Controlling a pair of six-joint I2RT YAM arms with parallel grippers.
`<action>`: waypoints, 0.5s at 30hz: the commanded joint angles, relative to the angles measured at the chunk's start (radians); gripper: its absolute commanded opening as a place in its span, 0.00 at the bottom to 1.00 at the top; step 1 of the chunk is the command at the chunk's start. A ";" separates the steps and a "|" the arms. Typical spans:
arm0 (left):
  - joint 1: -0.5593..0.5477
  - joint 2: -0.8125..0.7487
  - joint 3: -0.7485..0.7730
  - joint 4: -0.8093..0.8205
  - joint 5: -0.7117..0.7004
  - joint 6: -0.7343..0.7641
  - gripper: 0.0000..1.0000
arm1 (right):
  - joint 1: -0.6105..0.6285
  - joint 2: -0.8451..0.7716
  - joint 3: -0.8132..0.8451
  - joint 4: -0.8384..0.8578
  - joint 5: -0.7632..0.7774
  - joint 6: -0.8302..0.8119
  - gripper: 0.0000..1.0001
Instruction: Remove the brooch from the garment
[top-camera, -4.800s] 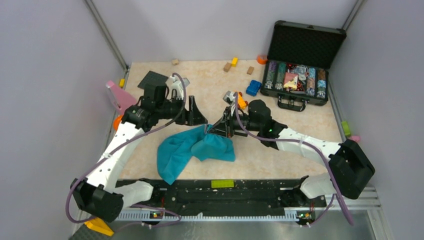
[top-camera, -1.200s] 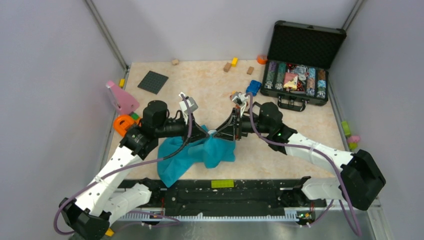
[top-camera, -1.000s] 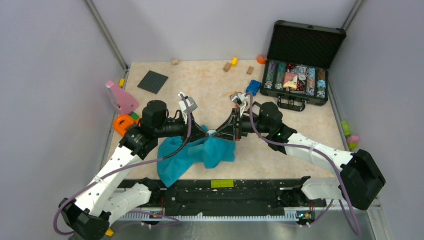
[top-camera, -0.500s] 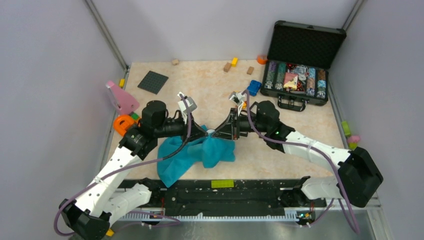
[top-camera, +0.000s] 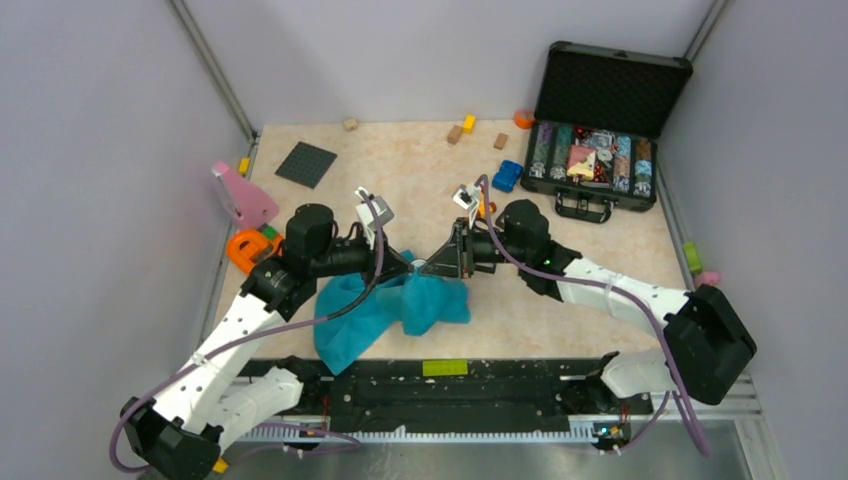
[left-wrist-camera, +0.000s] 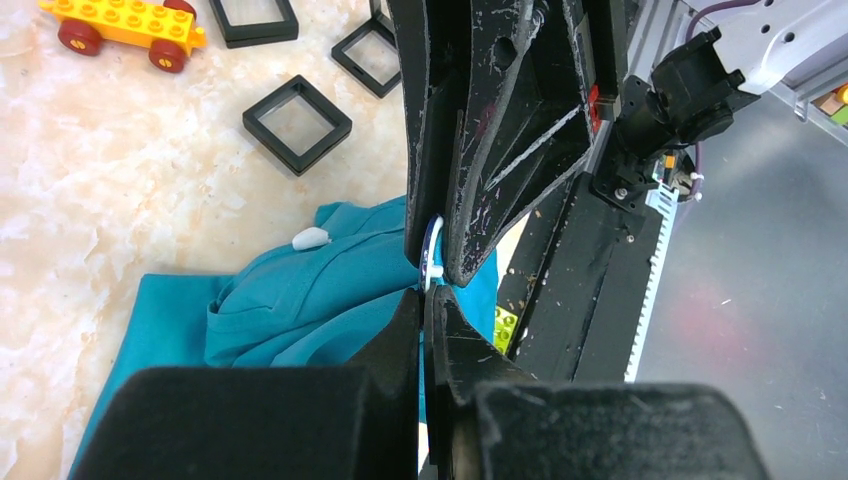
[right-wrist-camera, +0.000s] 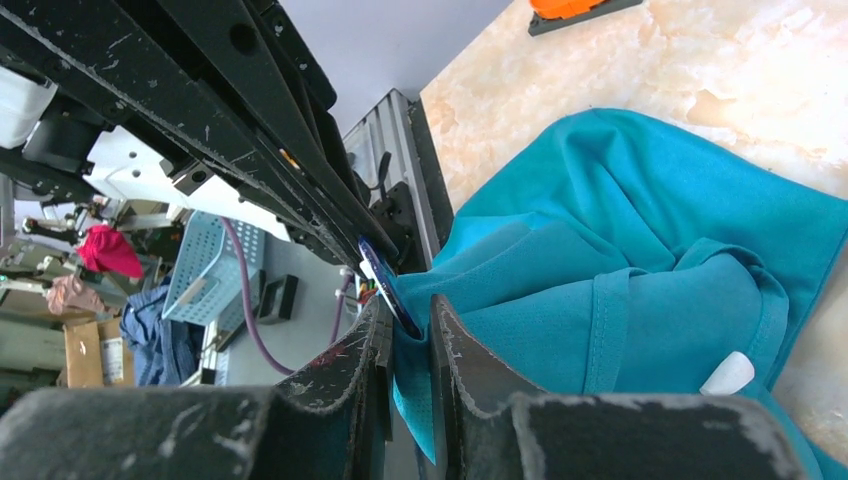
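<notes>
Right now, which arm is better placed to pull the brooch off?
Right, probably. The brooch sits between the tips of the right tool; the left tool is shut on the garment beside it, better for holding.

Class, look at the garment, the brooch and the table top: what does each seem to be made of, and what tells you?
The garment: soft matte teal knit; it folds and shows stitched seams. The brooch: thin rigid blue disc with a shiny rim, metal or plastic, unclear. The table top: smooth beige marble pattern, possibly printed laminate.
</notes>
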 joint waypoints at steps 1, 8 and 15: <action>-0.019 -0.036 -0.007 0.112 0.131 -0.023 0.00 | 0.005 0.020 0.035 0.002 0.140 0.026 0.00; -0.019 -0.028 -0.016 0.137 0.146 -0.036 0.00 | 0.027 0.040 0.097 -0.113 0.136 -0.062 0.00; -0.020 -0.021 -0.012 0.139 0.151 -0.035 0.00 | 0.030 0.057 0.141 -0.226 0.177 -0.105 0.00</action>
